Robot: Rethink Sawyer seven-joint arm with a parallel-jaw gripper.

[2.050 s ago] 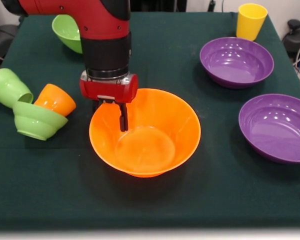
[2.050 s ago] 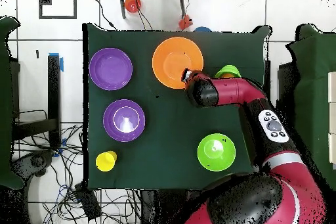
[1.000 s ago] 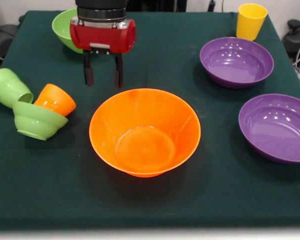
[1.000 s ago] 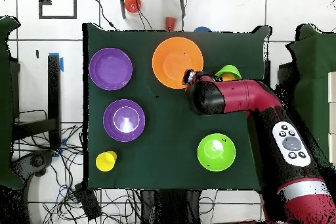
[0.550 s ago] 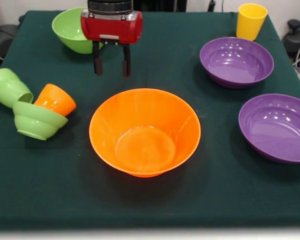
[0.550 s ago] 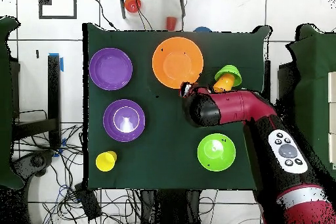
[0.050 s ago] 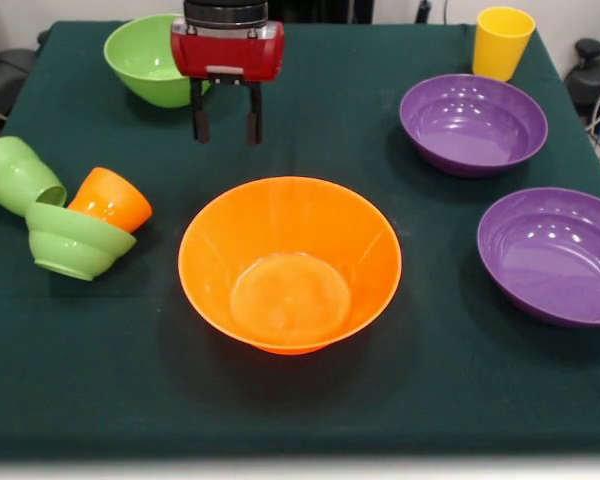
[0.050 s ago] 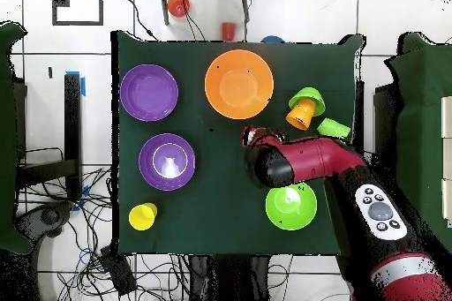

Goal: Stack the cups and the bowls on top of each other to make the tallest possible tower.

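Note:
My gripper (image 7: 224, 125) hangs open and empty above the cloth, just behind the large orange bowl (image 7: 290, 262) and in front of the medium light-green bowl (image 7: 145, 60). The orange bowl stands upright by itself at mid table, with nothing inside. At the left edge an orange cup (image 7: 110, 200) and a light-green cup (image 7: 18, 175) lie on their sides against a tipped small light-green bowl (image 7: 72, 240). Two purple bowls (image 7: 473, 122) (image 7: 555, 255) sit on the right, and a yellow cup (image 7: 501, 42) stands upright behind them. From overhead the gripper (image 8: 251, 135) is between the orange bowl (image 8: 239, 84) and the green bowl (image 8: 291, 206).
The table carries a dark green cloth (image 7: 430, 400). In the overhead view two small red objects (image 8: 178, 4) (image 8: 229, 31) lie on the floor beyond the table's far edge. Cables run along the floor at the lower left (image 8: 88, 253).
The gripper has lifted off the orange bowl's rim, stayed open, and drawn back toward the medium green bowl. The orange bowl has stayed in place.

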